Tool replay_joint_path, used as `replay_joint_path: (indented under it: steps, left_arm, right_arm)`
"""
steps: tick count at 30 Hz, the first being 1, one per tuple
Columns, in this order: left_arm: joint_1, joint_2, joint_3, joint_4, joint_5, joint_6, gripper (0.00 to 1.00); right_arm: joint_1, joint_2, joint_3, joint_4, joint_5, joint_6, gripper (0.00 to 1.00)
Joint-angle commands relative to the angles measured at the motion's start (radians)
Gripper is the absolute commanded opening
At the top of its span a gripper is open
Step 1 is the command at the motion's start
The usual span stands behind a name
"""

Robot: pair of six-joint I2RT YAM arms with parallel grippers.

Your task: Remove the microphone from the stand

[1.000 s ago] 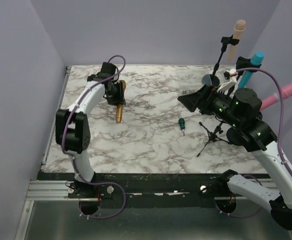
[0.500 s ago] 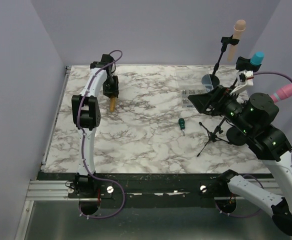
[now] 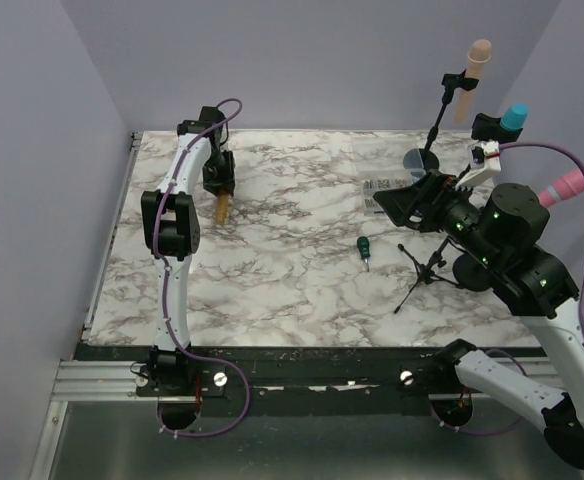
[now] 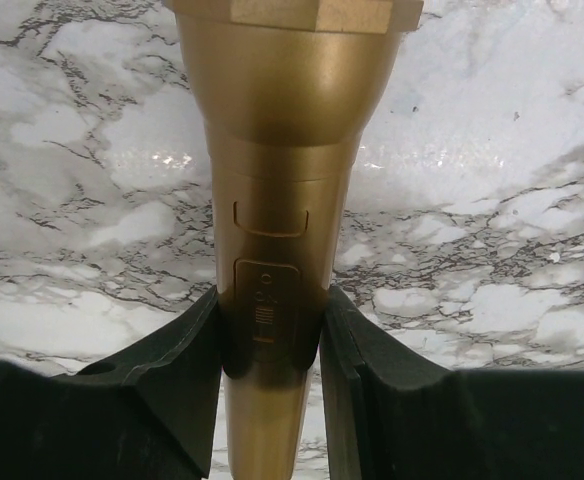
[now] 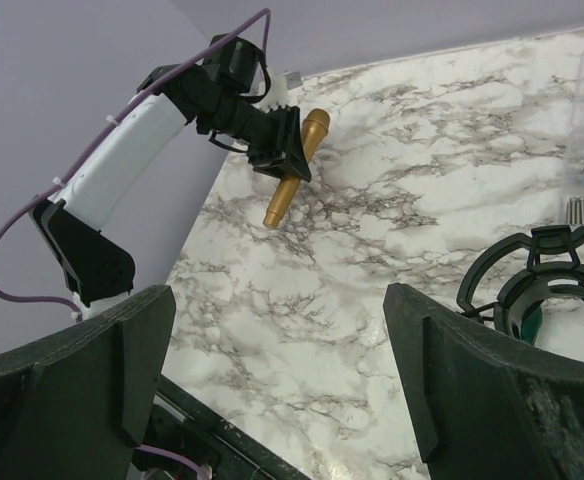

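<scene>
A gold microphone (image 3: 222, 207) lies nearly level, low over the far left of the marble table, and my left gripper (image 3: 219, 182) is shut on its body. In the left wrist view the black pads (image 4: 187, 365) press both sides of the microphone (image 4: 282, 180) at its switch. The right wrist view shows the same microphone (image 5: 297, 165) in the left gripper (image 5: 277, 140) from afar. The black tripod stand (image 3: 424, 272) stands at the right, its ring holder (image 5: 517, 275) empty. My right gripper (image 3: 397, 203) hovers by the stand, open, with nothing between its fingers (image 5: 142, 340).
Behind the right arm, other stands carry a beige microphone (image 3: 479, 62), a blue one (image 3: 514, 117) and a pink one (image 3: 569, 185). A green screwdriver (image 3: 364, 248) lies near the tripod. A clear box of screws (image 3: 377, 192) sits at the back right.
My left arm has carried the gold microphone back and to the left, lowering it. The right gripper has drawn slightly right and opened a little wider.
</scene>
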Motion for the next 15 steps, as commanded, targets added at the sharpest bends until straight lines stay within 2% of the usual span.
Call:
replay_joint_path:
  steps: [1,9,15]
  left_arm:
    - [0.012,-0.016,0.019,-0.018,0.015,-0.001,0.34]
    - [0.012,-0.019,0.015,-0.016,0.014,0.002,0.47]
    - [0.012,-0.018,0.015,-0.015,0.006,0.002,0.48]
  right_arm:
    - [0.003,-0.026,0.002,-0.019,0.04,-0.007,0.94]
    - [0.003,-0.032,-0.002,-0.029,0.044,-0.009,0.94]
    - [0.003,-0.042,-0.004,-0.035,0.053,-0.011,0.94]
